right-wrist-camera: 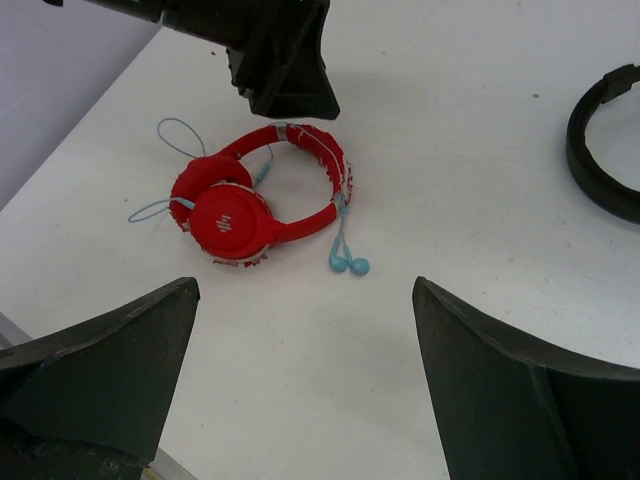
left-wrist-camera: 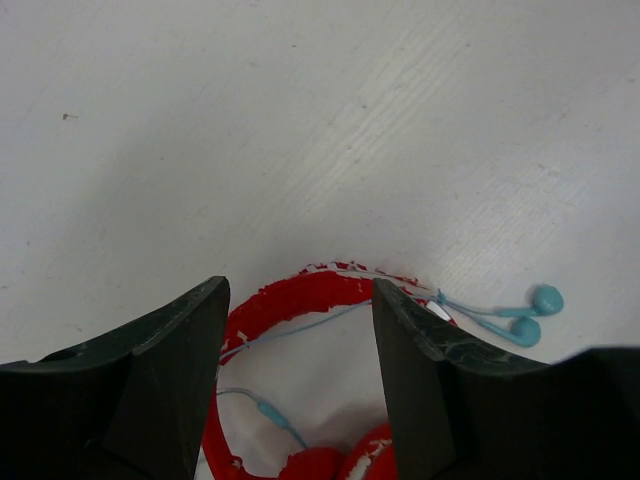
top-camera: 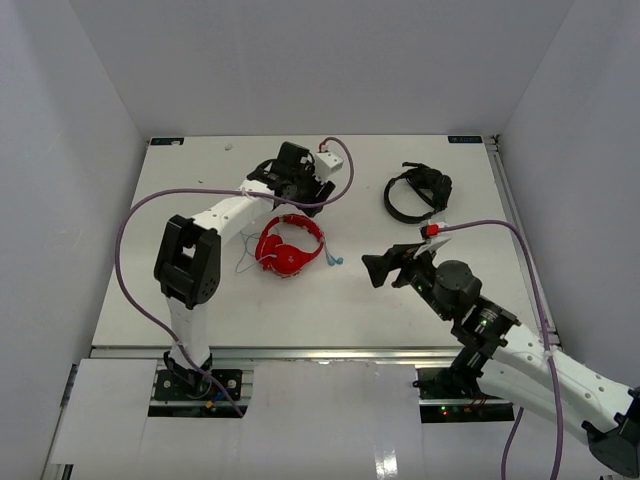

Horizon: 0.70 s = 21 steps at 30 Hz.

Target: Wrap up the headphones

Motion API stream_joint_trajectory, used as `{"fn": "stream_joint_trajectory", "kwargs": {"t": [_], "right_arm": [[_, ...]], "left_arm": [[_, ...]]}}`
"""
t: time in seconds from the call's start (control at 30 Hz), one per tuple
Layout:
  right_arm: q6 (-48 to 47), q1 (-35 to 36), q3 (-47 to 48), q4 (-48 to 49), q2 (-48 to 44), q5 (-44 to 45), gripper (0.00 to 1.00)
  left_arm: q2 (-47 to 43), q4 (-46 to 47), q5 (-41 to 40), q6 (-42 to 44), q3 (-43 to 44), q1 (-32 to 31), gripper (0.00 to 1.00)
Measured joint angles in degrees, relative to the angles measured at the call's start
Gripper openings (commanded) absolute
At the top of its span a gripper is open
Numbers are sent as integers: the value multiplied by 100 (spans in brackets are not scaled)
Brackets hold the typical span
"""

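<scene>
The red headphones (top-camera: 290, 245) lie flat on the white table (top-camera: 200, 180), earcups folded together, with a thin pale blue cable (top-camera: 243, 256) looping to their left and light blue earbuds (top-camera: 336, 260) to their right. My left gripper (top-camera: 305, 200) is open just behind the headband. In the left wrist view the open gripper (left-wrist-camera: 300, 350) shows the red headband (left-wrist-camera: 290, 293) and the cable between its fingers, not touching. My right gripper (top-camera: 392, 262) is open and empty, to the right of the headphones. In the right wrist view the open gripper (right-wrist-camera: 305, 380) faces the headphones (right-wrist-camera: 240, 210).
Black headphones (top-camera: 415, 192) lie at the back right, also at the right edge of the right wrist view (right-wrist-camera: 600, 150). The earbuds (right-wrist-camera: 350, 264) lie between the red headphones and my right gripper. White walls enclose the table on three sides.
</scene>
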Motion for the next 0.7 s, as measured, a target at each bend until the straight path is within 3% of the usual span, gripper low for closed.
{"fn": "stream_joint_trajectory", "kwargs": {"t": [0.07,0.2,0.37,0.53,0.6,0.7], "right_arm": [[-58,0,-132,239,172,56,100],[-153,-1,-349,883,943,208,88],[-351,-1,-208,1605,2305,149,85],[-792,-27,671,2191,3748,-163,83],[-912,-74,1073,2471,4397,-397,81],[-1031,-137,1265,2767,4984,-647,78]], "left_arm": [[99,98,17,-132,47,129,71],[67,388,-174,-761,40,514,72],[-284,580,-1035,-2345,-19,950,76],[-2032,1360,-1179,-3779,-1676,1106,80],[-2984,1754,-1027,-4176,-2529,1071,81],[-3915,2126,-881,-4553,-3139,1023,82]]}}
